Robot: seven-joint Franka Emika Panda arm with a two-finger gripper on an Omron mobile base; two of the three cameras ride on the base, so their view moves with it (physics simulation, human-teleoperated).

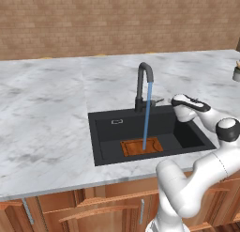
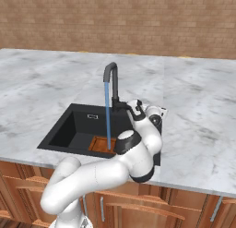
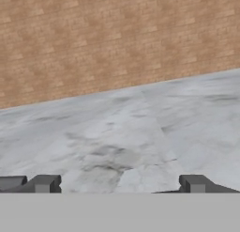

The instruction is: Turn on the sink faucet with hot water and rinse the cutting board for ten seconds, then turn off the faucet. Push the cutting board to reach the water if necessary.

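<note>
The cutting board (image 1: 142,146) lies flat on the bottom of the sink (image 1: 105,142), close to the front wall and a little to the right of the middle. The water (image 1: 147,116) runs as a thin blue stream from the spout of the sink faucet (image 1: 143,85) and lands straight on the board. The faucet stands on the marble counter (image 1: 47,113) at the back edge of the basin, with its small side lever pointing to the right.

My gripper (image 1: 169,100) is just beside that lever, at the back right corner of the sink, above the counter edge. In the hand view my two fingertips (image 3: 44,183) stand wide apart at the bottom, with nothing between them, so my claw is open and holds nothing. It looks over the bare marble toward the brick wall (image 3: 117,38).

My arm bends from the lower front over the right part of the basin. In the right base view it hides a part of the board
</note>
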